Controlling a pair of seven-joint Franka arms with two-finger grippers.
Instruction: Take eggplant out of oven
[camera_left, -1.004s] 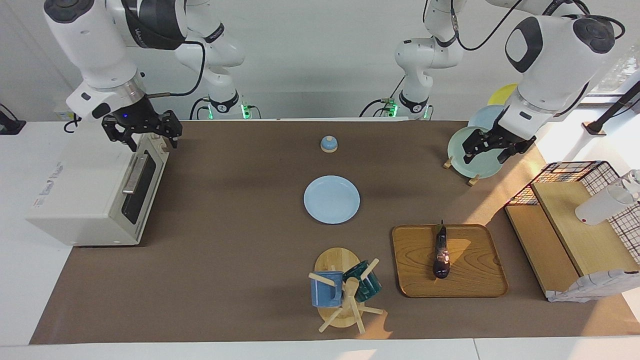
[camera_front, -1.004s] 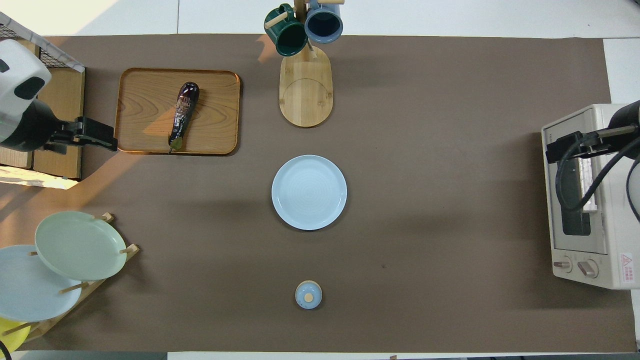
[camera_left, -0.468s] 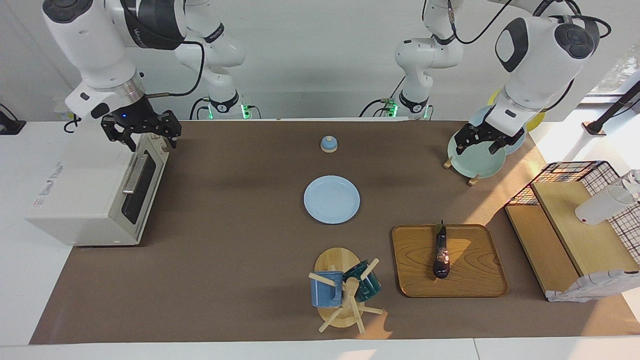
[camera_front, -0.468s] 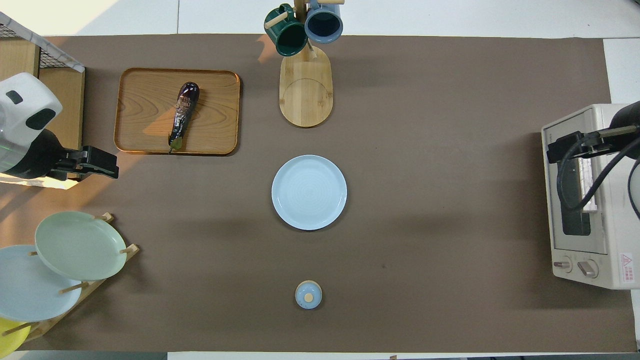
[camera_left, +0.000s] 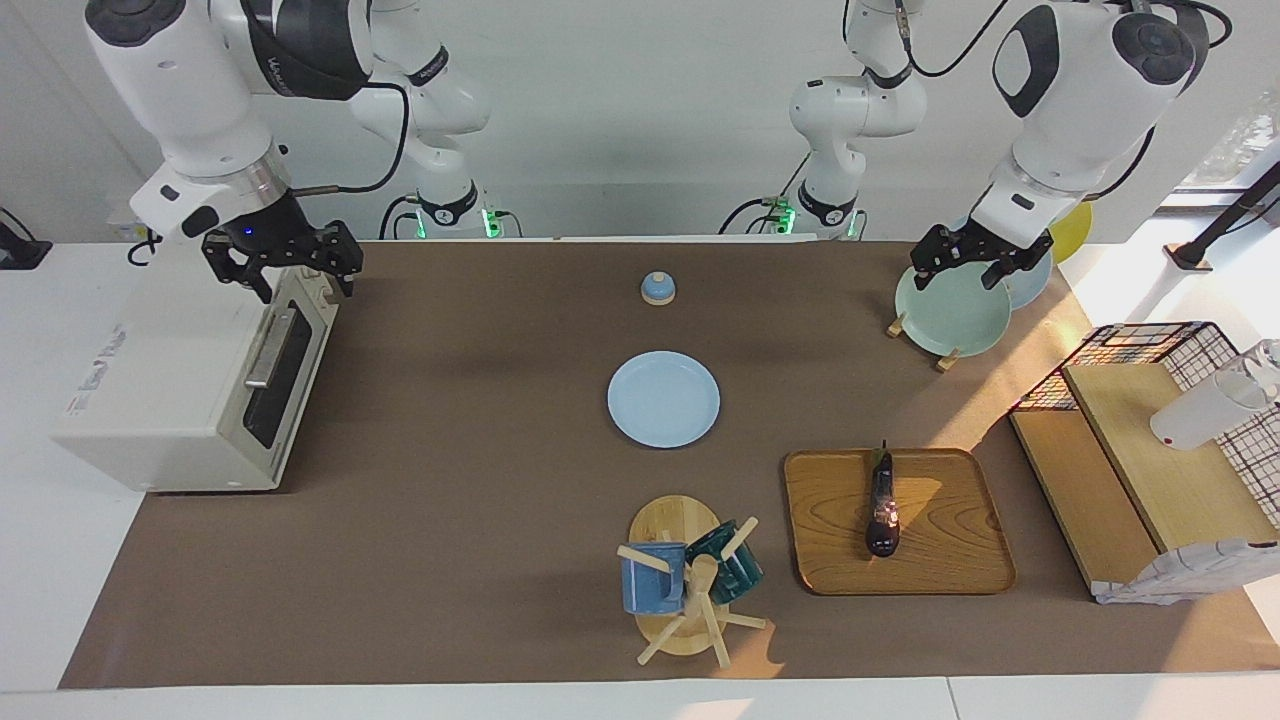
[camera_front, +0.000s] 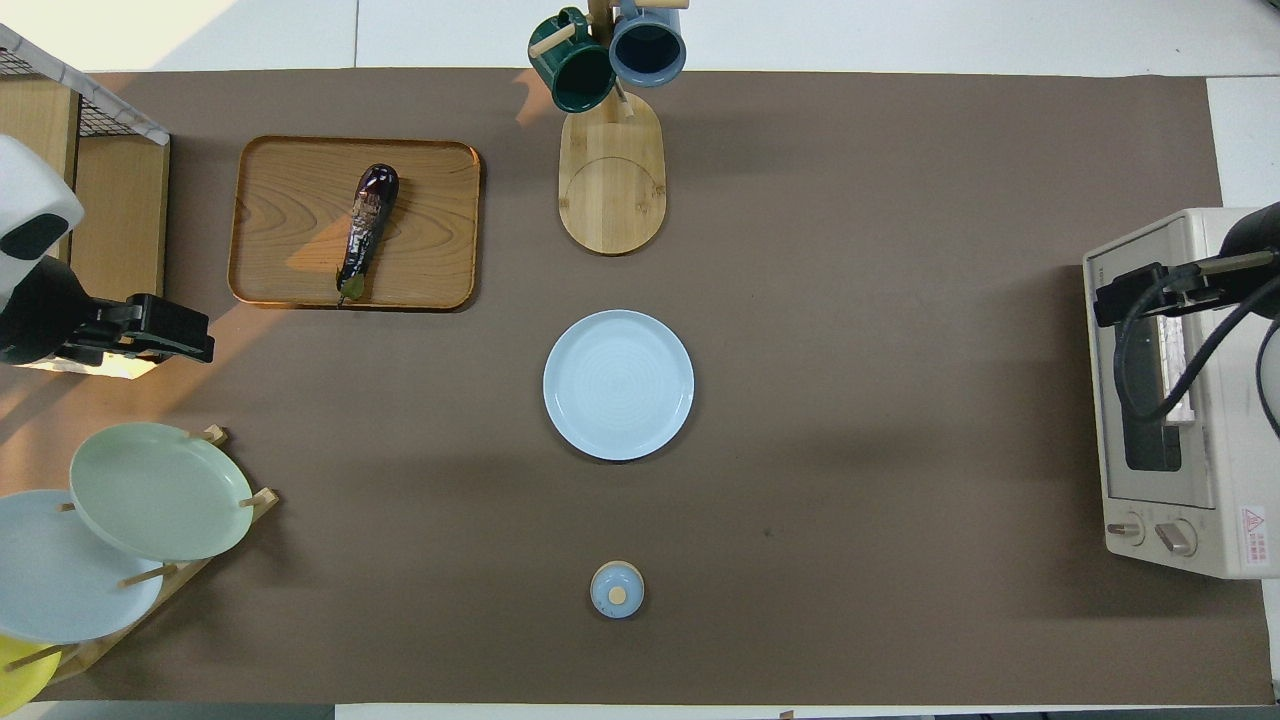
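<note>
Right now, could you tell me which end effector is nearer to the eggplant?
Left. The left end effector hangs open between the plate rack and the wooden tray, toward the eggplant's end of the table; the right end effector hangs open above the oven.

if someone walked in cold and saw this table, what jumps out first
Probably the glossy dark eggplant lying alone on the wooden tray, toward the left arm's end of the table and farther from the robots than the pale blue plate at the centre. Next, the white oven at the right arm's end, door shut, with the open right gripper over its top corner. The open left gripper hangs between the plate rack and the tray.
</note>
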